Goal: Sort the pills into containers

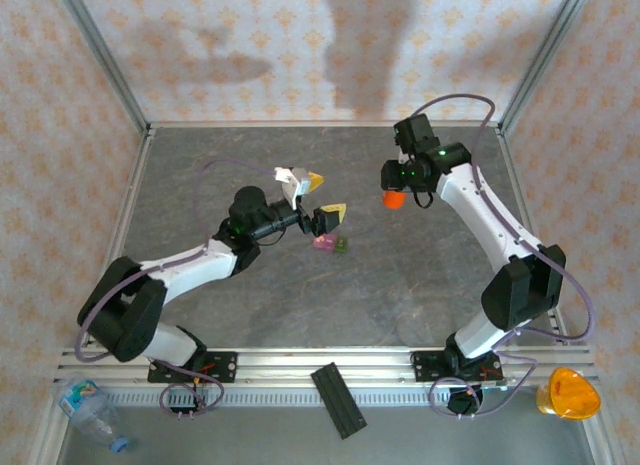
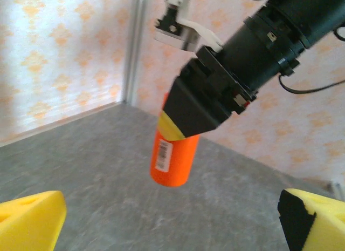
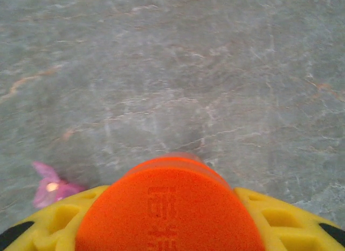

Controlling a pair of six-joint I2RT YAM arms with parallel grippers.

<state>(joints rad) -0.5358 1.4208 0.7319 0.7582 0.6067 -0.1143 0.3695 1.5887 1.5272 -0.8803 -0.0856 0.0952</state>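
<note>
The grey marbled bench (image 1: pixel 300 315) carries little, so take the containers (image 1: pixel 331 243) near its middle as the landmark. Of the two arms, the left one reaches in from the containers' near-left side and is plainly the closer. Its left tool (image 1: pixel 323 197) stands just beyond them on the far side, turned level rather than pointing down, with its yellow pads spread wide and nothing between them. The right tool (image 1: pixel 400 188) hangs to the containers' right and farther back, apart from them, and is closed around the upper part of an orange bottle (image 2: pixel 172 154). The bottle's long axis runs close to upright, its free end pointing at the bench. That end does not touch the surface. In the right wrist view the pink boxes lie off to the lower left of the bottle, so I judge the bottle must travel that way, toward the left arm, before anything could drop into a compartment. The containers are a tiny joined cluster, lying roughly left to right, translucent pink on the left and one dark green box on the right. Any pills are too small to make out.
</note>
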